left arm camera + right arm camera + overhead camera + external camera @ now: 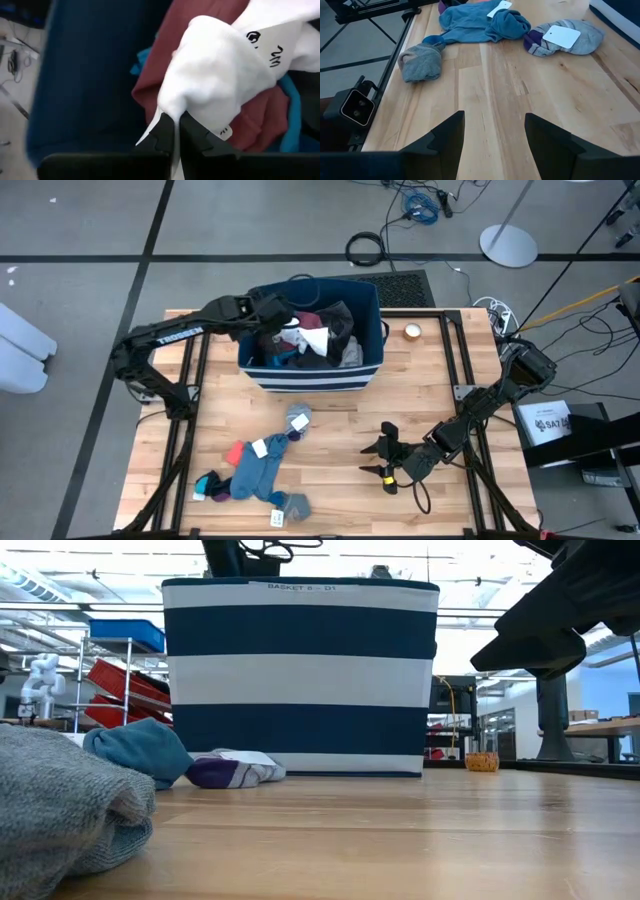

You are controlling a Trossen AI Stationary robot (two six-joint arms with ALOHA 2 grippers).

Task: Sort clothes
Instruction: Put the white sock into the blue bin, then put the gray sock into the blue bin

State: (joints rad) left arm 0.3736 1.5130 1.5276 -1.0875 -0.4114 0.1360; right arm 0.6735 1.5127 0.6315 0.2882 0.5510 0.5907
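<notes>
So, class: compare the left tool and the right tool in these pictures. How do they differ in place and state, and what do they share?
The left tool is inside the navy striped bin, while the right tool hangs over bare table. The left tool is shut on a white garment; the right tool is open and holds nothing. Both are dark and two-fingered.

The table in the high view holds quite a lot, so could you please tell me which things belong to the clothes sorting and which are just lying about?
Belonging to the job:
- white garment, pinched by the shut left gripper over the striped bin
- maroon garment in the bin
- blue and grey socks on the table
- open right gripper, waiting above the table

Lying about:
- tape roll
- coiled cable on the floor
</notes>
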